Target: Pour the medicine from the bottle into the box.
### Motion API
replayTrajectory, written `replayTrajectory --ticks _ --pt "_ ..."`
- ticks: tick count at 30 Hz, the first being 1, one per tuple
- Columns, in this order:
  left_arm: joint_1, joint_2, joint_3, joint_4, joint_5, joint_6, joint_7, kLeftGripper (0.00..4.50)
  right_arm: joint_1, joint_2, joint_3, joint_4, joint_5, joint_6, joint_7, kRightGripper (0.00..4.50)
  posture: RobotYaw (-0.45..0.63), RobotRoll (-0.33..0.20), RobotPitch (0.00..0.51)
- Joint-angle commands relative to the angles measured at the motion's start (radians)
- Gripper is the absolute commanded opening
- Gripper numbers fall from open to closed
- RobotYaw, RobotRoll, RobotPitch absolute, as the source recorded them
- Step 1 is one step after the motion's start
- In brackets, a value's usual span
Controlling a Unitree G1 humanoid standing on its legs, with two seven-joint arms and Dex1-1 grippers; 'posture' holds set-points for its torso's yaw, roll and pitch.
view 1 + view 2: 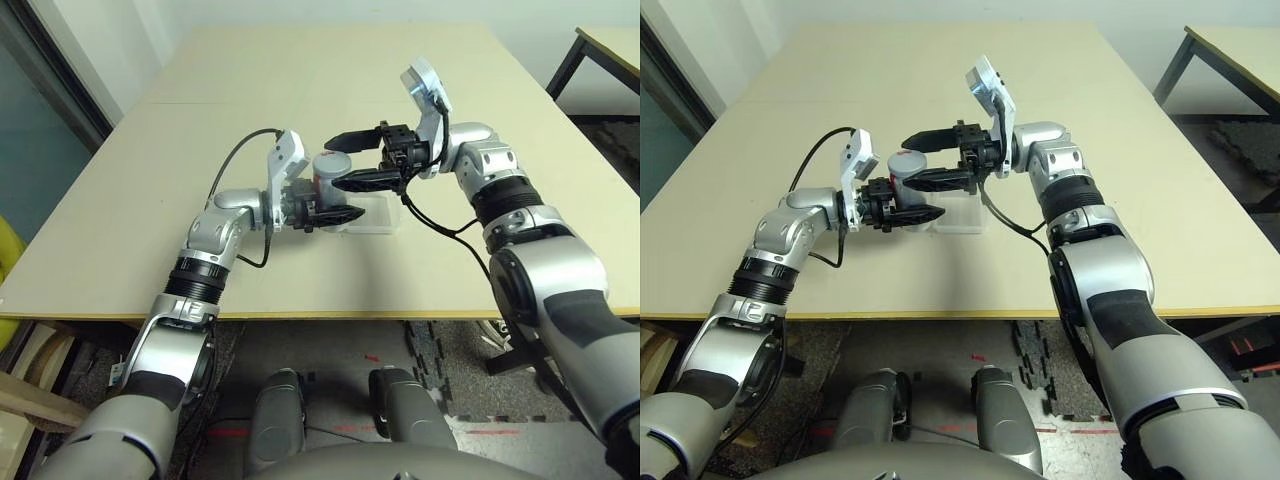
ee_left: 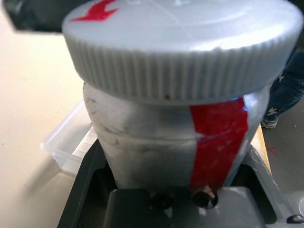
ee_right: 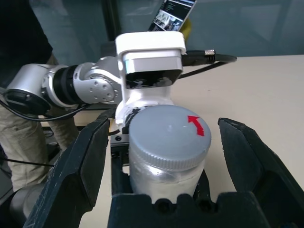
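- Left gripper [image 1: 335, 215] is clamped on the upright bottle [image 1: 328, 180], beside the box [image 1: 375, 215].
- Right gripper [image 3: 166, 156] is spread, fingers either side of the cap [image 3: 169, 137], nearest for unscrewing.

a lab-like workroom: bare beige table [image 1: 200, 120], black foam floor mats [image 1: 440, 350], second table [image 1: 600, 45] at the wall

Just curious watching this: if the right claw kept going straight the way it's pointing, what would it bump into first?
Most likely the bottle's grey cap. The right gripper is open, its fingers either side of the cap, and the left gripper holds the bottle straight ahead.
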State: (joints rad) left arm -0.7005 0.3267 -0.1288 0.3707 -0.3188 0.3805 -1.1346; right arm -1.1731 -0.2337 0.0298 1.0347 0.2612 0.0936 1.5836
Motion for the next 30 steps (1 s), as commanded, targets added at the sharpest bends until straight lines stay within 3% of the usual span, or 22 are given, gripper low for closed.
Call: replayTrajectory --ticks 1,19,30 --pt "0.001 -0.004 -0.009 -0.019 -0.004 0.006 -0.008 2.80 -0.021 0.007 -0.008 0.024 -0.015 -0.019 -0.016 4.50 -0.12 0.000 0.060" --pt "0.006 -0.004 -0.010 -0.030 -0.005 0.011 -0.006 2.80 -0.054 0.050 -0.019 0.080 -0.027 -0.044 -0.057 4.50 -0.10 0.000 0.061" --pt "0.015 0.001 -0.008 -0.047 -0.012 0.020 -0.014 2.80 -0.055 0.008 -0.042 0.121 -0.040 -0.040 -0.087 4.50 -0.10 0.000 0.052"
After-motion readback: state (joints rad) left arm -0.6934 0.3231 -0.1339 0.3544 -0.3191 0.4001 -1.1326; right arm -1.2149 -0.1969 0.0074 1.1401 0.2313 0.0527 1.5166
